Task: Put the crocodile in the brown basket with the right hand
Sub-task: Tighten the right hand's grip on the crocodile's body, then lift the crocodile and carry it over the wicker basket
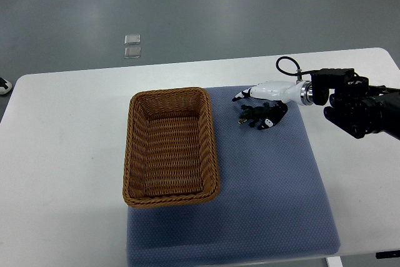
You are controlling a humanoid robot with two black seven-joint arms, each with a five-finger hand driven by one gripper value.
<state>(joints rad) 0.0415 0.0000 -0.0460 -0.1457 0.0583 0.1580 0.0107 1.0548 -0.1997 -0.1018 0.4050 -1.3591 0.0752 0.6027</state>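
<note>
The dark green crocodile (251, 115) lies on the blue mat (269, 186), just right of the brown wicker basket (170, 148). The basket holds nothing. My right hand (257, 108), white with black fingertips, comes in from the right edge and hovers right over the crocodile. Its thumb (240, 97) points left, apart from the toy, while the other fingers (272, 119) hang over the crocodile's right end. The hand is open, with no closed hold on the toy. My left arm does not show.
The white table (62, 154) carries the mat and basket, and its far edge runs behind the hand. Two small clear squares (132, 47) lie on the grey floor beyond. A shoe tip (4, 84) shows at the left edge.
</note>
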